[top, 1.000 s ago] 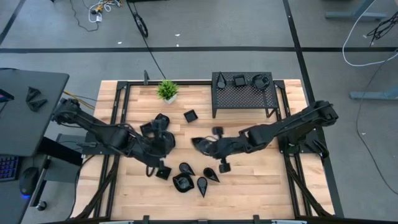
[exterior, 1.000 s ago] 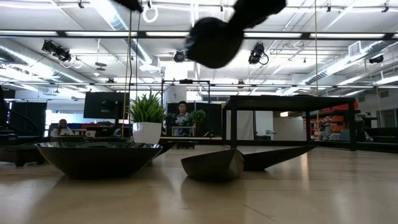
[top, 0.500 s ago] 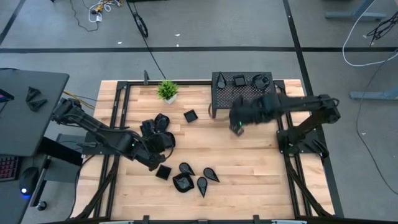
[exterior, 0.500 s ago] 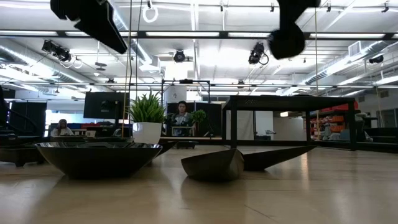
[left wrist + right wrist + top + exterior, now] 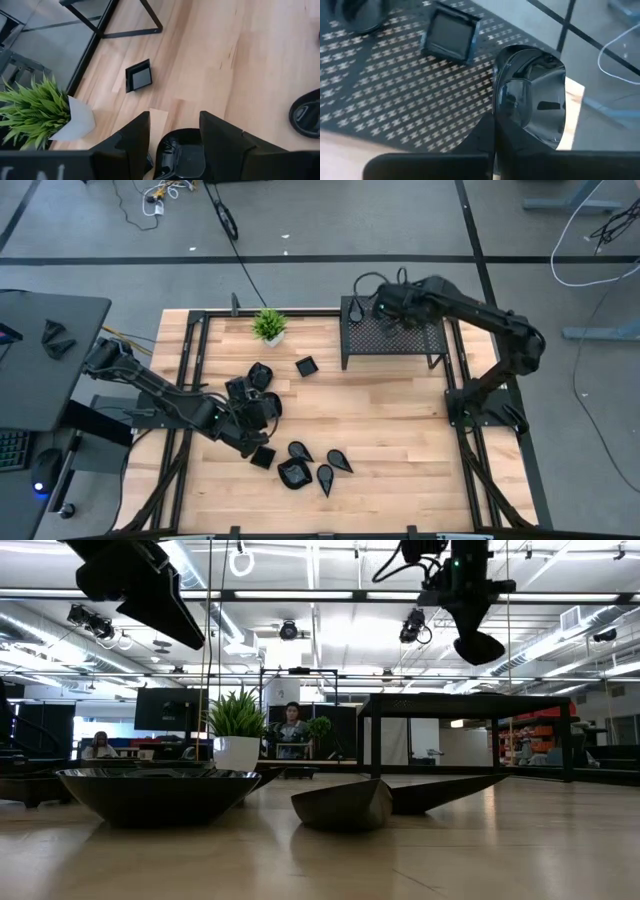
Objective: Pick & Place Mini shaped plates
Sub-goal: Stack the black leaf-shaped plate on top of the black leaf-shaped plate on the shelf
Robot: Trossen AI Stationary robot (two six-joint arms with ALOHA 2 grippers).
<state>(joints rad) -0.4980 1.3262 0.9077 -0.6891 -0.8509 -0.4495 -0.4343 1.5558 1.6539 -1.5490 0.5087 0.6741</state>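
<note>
Glossy plate [image 5: 532, 105] above perforated rack [image 5: 385, 95]

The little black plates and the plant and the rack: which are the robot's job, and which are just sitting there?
Part of the job:
- mini plates on the table
- plates already on the black rack
- the plate held over the rack in the right gripper

Just sitting there:
- potted plant

Overhead looks straight down, low looks level; both share the rack [image 5: 392, 328].
</note>
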